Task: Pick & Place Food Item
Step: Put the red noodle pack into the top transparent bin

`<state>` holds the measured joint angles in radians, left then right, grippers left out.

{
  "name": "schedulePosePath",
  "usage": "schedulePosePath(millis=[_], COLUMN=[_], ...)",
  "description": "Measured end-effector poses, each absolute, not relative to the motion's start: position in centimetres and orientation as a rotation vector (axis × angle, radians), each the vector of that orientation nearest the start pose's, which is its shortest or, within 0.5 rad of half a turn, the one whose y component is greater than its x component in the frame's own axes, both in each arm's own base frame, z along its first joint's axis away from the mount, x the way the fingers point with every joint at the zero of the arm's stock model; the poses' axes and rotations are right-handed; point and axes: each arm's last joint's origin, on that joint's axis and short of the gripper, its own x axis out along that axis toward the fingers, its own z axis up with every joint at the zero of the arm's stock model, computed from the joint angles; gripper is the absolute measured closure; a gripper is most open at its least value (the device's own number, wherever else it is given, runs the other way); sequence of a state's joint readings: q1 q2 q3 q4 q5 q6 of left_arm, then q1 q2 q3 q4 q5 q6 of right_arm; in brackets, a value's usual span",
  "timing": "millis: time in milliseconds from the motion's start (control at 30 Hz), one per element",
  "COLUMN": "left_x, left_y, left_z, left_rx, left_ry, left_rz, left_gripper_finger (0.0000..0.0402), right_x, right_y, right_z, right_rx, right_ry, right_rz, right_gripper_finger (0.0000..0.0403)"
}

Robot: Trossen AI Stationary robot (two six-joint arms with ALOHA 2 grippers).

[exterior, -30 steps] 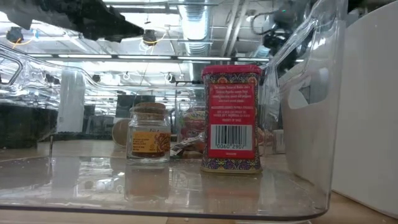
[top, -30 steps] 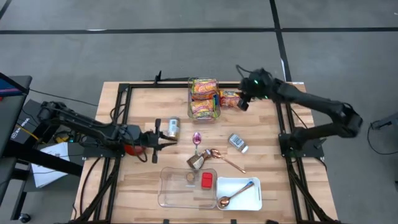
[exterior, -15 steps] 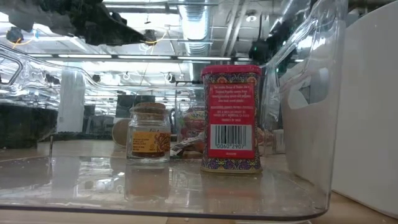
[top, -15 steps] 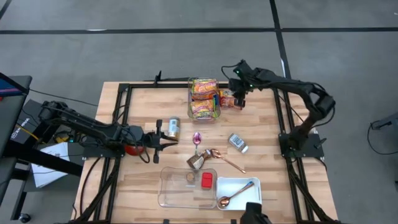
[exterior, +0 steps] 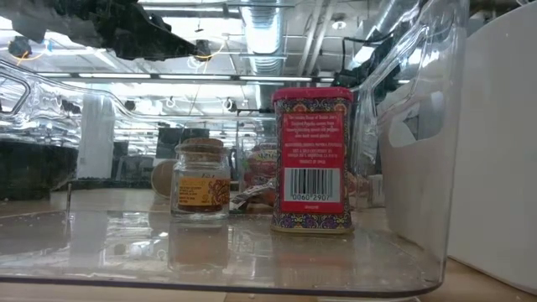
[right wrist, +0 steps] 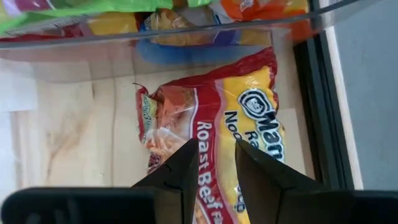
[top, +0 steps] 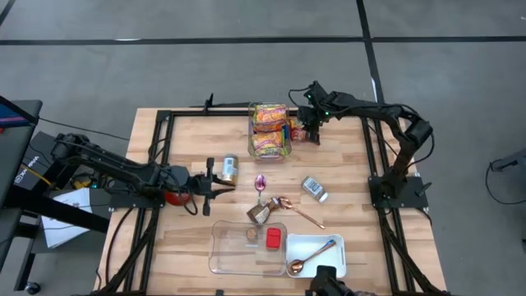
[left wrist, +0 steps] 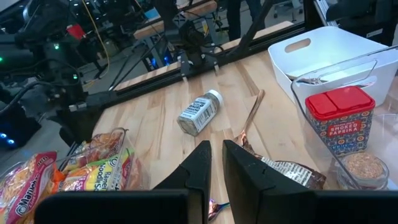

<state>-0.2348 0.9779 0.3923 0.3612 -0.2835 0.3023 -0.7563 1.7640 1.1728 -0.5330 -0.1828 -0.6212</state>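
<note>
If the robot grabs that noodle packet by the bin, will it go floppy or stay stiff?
Probably floppy at the edges: the noodle packet is a crinkly wrapper lying flat on the table beside the clear bin. Its shiny plastic may be a bit slippery. It likely weighs little, so the right gripper above it should lift it easily.

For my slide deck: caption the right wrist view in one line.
Right gripper poised over a roast beef noodle packet lying on the wooden table beside a clear bin of noodle packs.

We count 2 arms, 3 spoons (top: pixel 310 260), 1 white tray (top: pixel 339 268), 1 clear bin (top: pixel 220 253), 1 red tin (top: pixel 274 238), 1 spice bottle (top: pixel 313 188), 1 can (top: pixel 228 169), several noodle packs (top: pixel 268 130).
</note>
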Motion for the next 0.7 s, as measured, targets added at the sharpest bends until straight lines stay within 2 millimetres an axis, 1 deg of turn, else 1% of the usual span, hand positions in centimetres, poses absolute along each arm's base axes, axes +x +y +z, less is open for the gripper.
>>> schedulePosePath(millis=[167, 267, 700], left_x=[19.9, 19.9, 19.9], left_y=[-3.9, -3.9, -3.9], left_z=[21.6, 21.6, 21.6], left_rx=[0.359, 0.358, 0.355], left_ry=[0.223, 0.223, 0.224], left_rz=[0.015, 0.015, 0.016], left_gripper_finger=[0.0366, 0.0366, 0.0366], right_x=[25.8, 25.6, 25.3], right_y=[-24.1, -24.2, -24.1], right_z=[18.0, 17.1, 17.1], right_rx=[-0.024, 0.004, 0.038], right_ry=[1.120, 1.151, 1.176], right_rz=[-0.171, -0.164, -0.161], right_gripper_finger=[0.0304, 0.0304, 0.0304])
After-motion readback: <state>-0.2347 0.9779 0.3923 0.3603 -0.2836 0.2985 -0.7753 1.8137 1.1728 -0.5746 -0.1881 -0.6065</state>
